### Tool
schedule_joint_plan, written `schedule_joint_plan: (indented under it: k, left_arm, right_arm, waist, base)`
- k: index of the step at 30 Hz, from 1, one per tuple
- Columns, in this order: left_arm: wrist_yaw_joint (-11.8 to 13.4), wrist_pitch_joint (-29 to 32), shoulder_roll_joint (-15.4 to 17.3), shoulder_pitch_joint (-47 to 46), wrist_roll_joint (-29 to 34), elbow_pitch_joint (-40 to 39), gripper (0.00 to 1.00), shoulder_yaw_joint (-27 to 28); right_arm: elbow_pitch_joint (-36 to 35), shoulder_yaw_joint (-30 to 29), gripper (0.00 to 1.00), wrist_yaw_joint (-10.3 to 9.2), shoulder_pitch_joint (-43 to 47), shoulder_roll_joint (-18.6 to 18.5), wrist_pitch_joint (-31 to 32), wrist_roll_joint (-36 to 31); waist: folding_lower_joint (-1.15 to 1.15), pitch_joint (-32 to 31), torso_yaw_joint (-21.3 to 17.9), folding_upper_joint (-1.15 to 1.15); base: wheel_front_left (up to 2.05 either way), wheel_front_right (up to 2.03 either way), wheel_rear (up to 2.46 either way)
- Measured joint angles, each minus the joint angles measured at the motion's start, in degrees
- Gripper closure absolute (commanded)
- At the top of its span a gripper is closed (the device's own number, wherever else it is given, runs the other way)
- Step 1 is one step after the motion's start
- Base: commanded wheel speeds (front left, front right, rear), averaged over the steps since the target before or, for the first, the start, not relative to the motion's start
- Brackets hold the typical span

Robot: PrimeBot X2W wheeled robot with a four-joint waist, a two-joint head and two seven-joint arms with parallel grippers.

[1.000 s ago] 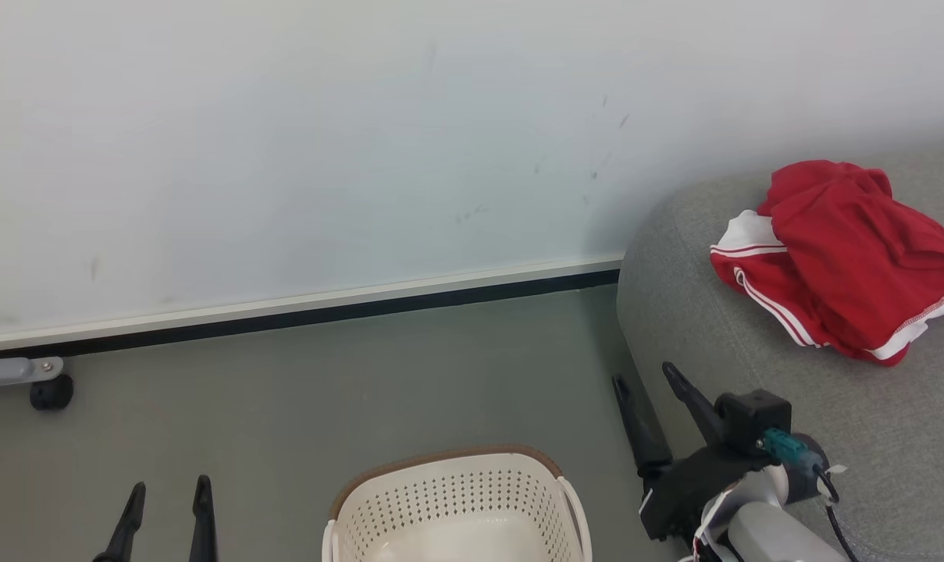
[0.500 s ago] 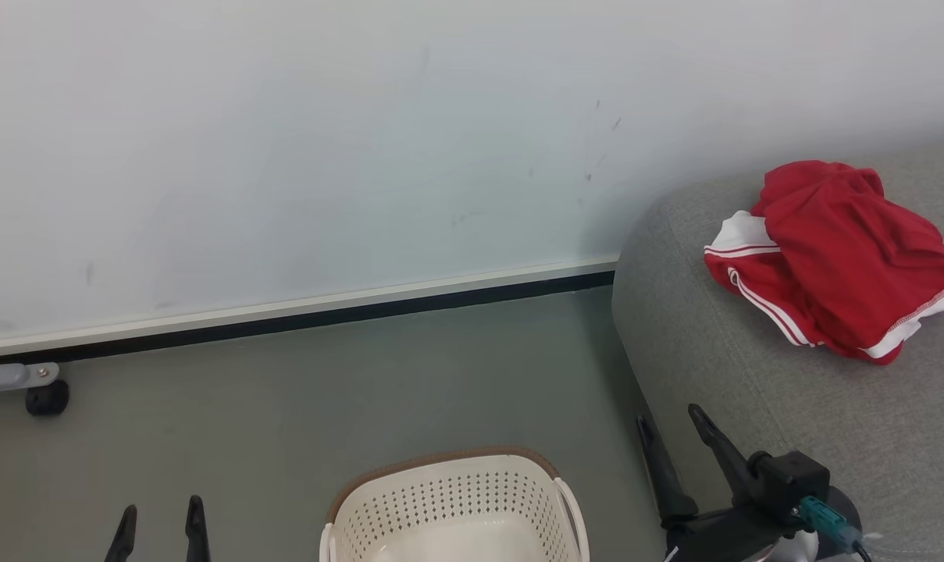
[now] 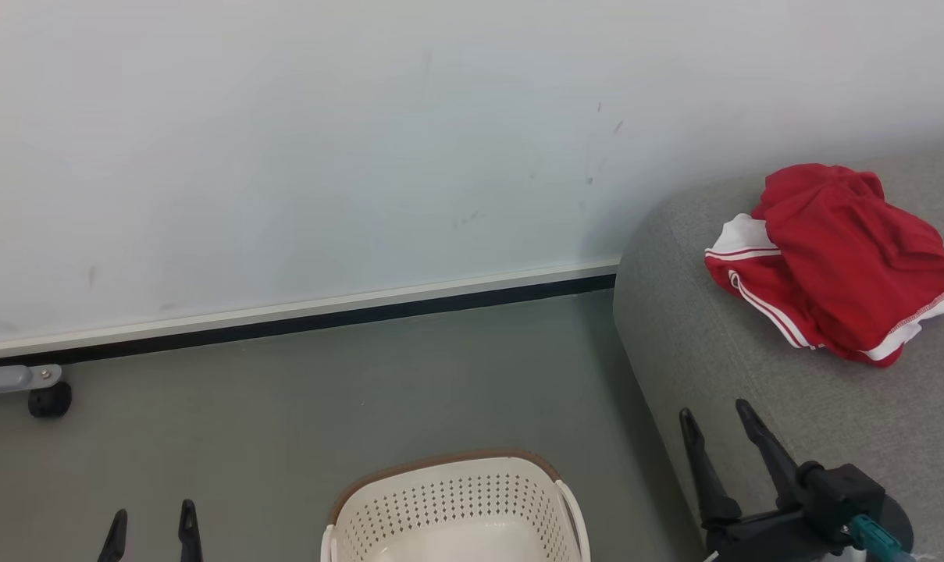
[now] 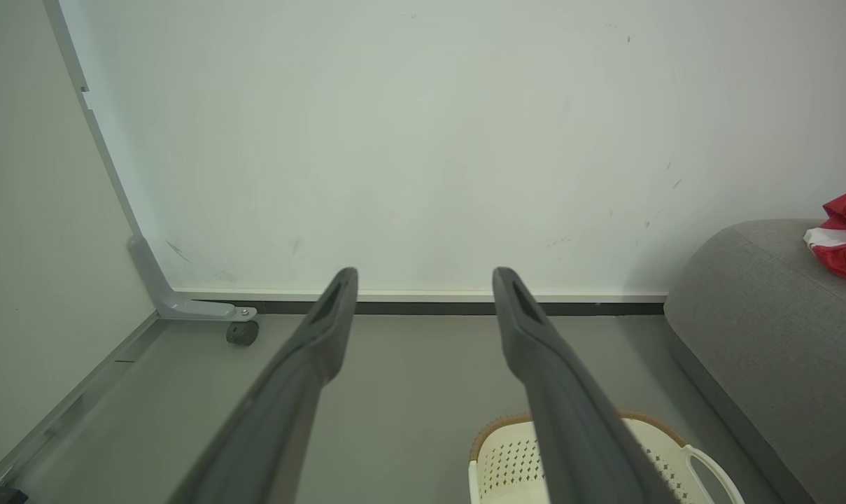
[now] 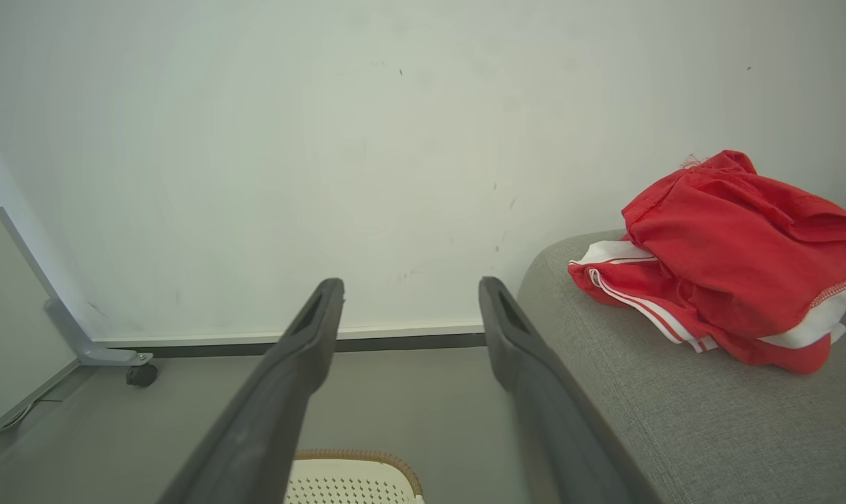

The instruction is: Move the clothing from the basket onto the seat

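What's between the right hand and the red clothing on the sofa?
Nothing but bare grey seat fabric; the head view shows that stretch from the right hand to the clothing.

light: bright, even | shadows: soft | focus: sharp | edges: bowed

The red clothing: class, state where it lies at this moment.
In the head view the red clothing lies heaped at the upper right on the grey sofa, near its rounded end, beyond the open right claw.
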Motion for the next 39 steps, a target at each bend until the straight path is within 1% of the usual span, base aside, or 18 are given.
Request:
schedule_joint_plan:
  k: [2, 11, 23, 39]
  left_arm:
    - [0.2, 0.0, -0.2, 0.0, 0.0, -0.1, 0.0, 0.1]
    - [0.2, 0.0, -1.2, 0.0, 0.5, -0.4, 0.0, 0.0]
    - [0.2, 0.0, -1.5, 0.0, 0.9, -0.5, 0.0, 0.3]
    - [0.2, 0.0, -1.5, -0.1, 1.0, -0.5, 0.0, 1.3]
  right_arm:
    - [-0.8, -1.9, 0.0, 0.0, 1.1, 0.0, 0.0, -1.2]
    - [-3.3, -5.3, 0.0, 0.0, 2.9, 0.4, 0.0, -2.5]
    - [-5.1, -7.0, 0.0, 0.0, 3.8, 1.6, 0.0, -5.1]
    - [-5.6, -8.4, 0.0, 0.0, 4.5, 2.4, 0.0, -5.7]
  waist:
    - [0.0, 0.1, -0.1, 0.0]
    - [0.0, 0.4, -0.5, 0.0]
    - [0.0, 1.0, -1.1, 0.0]
    - [0.0, 1.5, -0.9, 0.0]
  base:
    - [0.0, 0.0, 0.0]
    - [0.0, 0.0, 0.0]
    - [0.0, 0.0, 0.0]
    - [0.0, 0.0, 0.0]
